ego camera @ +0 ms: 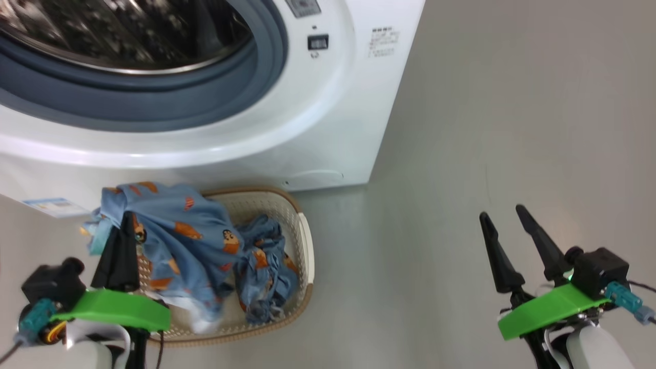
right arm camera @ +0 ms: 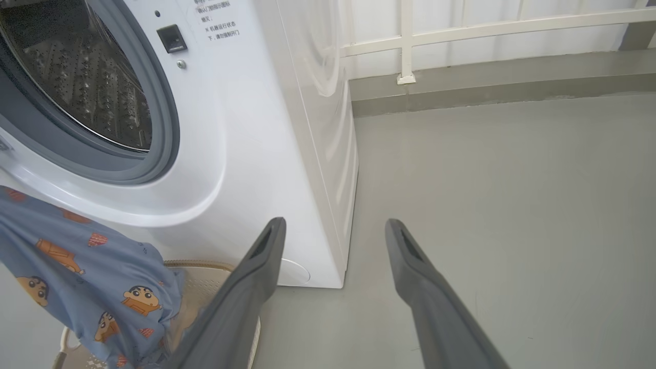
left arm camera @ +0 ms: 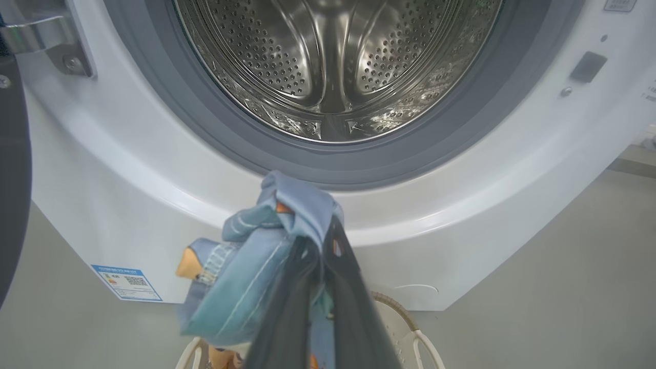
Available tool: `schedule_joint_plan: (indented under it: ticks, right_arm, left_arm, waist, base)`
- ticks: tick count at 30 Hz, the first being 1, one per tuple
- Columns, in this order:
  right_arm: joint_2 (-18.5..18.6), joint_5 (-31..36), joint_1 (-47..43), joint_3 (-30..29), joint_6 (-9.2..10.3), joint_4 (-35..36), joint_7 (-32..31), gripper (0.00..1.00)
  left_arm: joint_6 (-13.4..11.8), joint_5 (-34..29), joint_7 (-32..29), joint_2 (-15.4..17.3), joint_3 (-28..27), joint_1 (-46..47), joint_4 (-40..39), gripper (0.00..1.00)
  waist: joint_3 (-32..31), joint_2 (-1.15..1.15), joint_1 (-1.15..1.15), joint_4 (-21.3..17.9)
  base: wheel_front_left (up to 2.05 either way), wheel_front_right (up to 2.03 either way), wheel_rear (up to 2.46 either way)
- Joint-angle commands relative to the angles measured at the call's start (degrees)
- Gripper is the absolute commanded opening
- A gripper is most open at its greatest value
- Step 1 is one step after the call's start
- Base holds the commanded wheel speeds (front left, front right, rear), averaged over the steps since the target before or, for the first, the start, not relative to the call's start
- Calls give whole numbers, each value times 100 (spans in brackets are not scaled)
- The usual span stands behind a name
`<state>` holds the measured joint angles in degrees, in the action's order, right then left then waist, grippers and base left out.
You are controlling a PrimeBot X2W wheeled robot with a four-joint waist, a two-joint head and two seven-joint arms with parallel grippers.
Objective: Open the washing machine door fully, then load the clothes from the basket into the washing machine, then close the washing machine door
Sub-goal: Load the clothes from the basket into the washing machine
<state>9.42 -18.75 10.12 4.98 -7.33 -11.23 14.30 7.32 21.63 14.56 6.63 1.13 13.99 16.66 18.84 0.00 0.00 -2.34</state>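
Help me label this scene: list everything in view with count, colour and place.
washing machine: one, white, standing on the grey floor.
washing machine door: one, black, swung open at left.
basket: one, cream, brown rim, before the machine.
held garment: one, light blue, orange figures, lifted above basket.
second garment: one, same print, lying in basket.
label sticker: one, blue, machine's lower front.
railing: one, white, beyond machine.
left gripper: one, dark fingers, shut on held garment.
right gripper: one, dark fingers, open over floor.
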Motion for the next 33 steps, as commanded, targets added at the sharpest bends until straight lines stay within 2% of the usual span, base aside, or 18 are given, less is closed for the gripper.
schedule_joint_plan:
  ticks: [1,13,21,33]
  right_arm:
    - [70,-64,-145,155,-16,94,70,100]
    - [92,-98,-438,146,-16,42,70,100]
    - [97,-64,-600,121,-16,70,70,100]
    - [85,-74,-659,139,-16,95,70,100]
  left_arm:
    - [-1,-127,43,77,-237,-124,-295,0]
    - [13,-706,43,-177,-416,-774,-1380,0]
    - [15,-1033,43,-271,-586,-1251,-2075,0]
    - [16,-1112,43,-351,-532,-1634,-2239,0]
  waist:
    - [-346,0,0,127]
    - [-1123,0,0,210]
    - [-1415,0,0,247]
    - [-1500,0,0,243]
  base:
    - [0,0,0]
    - [0,0,0]
    - [0,0,0]
    - [0,0,0]
